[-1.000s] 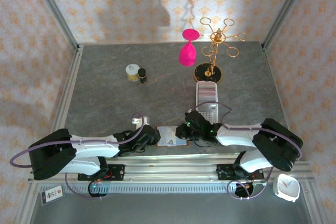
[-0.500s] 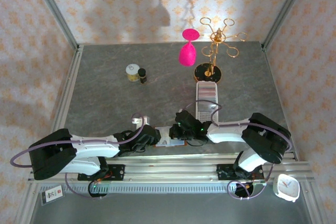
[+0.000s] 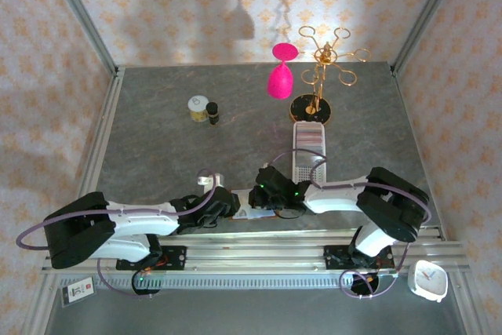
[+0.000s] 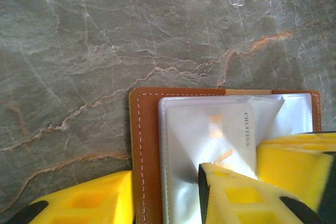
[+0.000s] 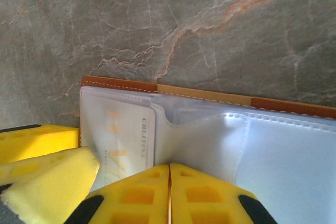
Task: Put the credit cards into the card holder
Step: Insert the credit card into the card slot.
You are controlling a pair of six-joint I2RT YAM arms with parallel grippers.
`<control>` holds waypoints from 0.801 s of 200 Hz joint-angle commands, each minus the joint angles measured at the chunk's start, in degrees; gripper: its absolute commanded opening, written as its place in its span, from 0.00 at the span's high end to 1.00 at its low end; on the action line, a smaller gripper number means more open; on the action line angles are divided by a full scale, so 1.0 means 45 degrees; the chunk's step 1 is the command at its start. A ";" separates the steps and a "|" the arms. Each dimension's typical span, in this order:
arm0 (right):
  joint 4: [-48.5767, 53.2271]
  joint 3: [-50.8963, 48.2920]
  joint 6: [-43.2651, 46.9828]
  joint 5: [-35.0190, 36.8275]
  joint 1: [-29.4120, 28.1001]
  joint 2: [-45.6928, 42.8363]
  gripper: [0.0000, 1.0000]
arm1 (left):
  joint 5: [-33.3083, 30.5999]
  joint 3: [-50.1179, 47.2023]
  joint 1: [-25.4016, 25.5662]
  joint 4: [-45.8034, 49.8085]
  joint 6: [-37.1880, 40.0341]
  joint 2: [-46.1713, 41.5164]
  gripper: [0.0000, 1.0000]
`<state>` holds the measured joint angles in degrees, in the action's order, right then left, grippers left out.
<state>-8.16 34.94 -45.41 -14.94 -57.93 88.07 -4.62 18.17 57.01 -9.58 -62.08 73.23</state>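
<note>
Card holder: the brown card holder (image 4: 144, 156) lies open and flat at the near edge of the desk (image 4: 79, 51), with its long axis left to right between the two arms.
Credit card: one pale credit card (image 4: 210, 140) sits in the left half, its printed edge running near to far beside a lifted clear sleeve (image 5: 210, 135).
Left tool: the left tool (image 4: 165, 182) has its jaws apart, straddling the holder's left edge.
Right tool: the right tool (image 5: 169, 169) has its jaws pressed together at the fold. I cannot tell whether it is pinching anything thin.
Key relation: the card lies just left of the right tool's tips, between the two tools.
Likely next: a leftward nudge from the fold side to seat the card, while the left tool braces the holder.
</note>
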 commanded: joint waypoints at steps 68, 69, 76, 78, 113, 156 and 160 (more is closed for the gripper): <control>0.0935 -0.1371 -0.1452 0.2039 -0.0065 -0.2837 0.72 | 0.0171 -0.0152 -0.0058 0.0470 0.0647 0.2817 0.67; 0.0935 -0.1413 -0.1481 0.2054 -0.0070 -0.2855 0.71 | 0.0170 -0.0152 -0.0065 0.0470 0.0650 0.2823 0.67; 0.0901 -0.1588 -0.1664 0.2136 -0.0075 -0.3001 0.69 | 0.0168 -0.0149 -0.0069 0.0481 0.0649 0.2832 0.67; 0.0883 -0.1645 -0.1725 0.2130 -0.0071 -0.3041 0.68 | 0.0168 -0.0122 -0.0062 0.0492 0.0641 0.2844 0.67; -0.0673 -0.2556 -0.2564 0.1395 -0.0073 -0.3280 0.63 | 0.0129 -0.0188 -0.0061 0.0549 0.0618 0.2876 0.68; -0.1847 -0.2821 -0.2934 0.0743 -0.0075 -0.3073 0.64 | 0.0163 -0.0210 -0.0062 0.0525 0.0606 0.2822 0.68; -0.1872 -0.2841 -0.2937 0.0714 -0.0077 -0.3075 0.64 | 0.0168 -0.0198 -0.0059 0.0494 0.0605 0.2827 0.68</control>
<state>-12.23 22.52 -56.69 -10.85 -57.98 74.08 -6.81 20.75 57.82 -7.14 -60.51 76.27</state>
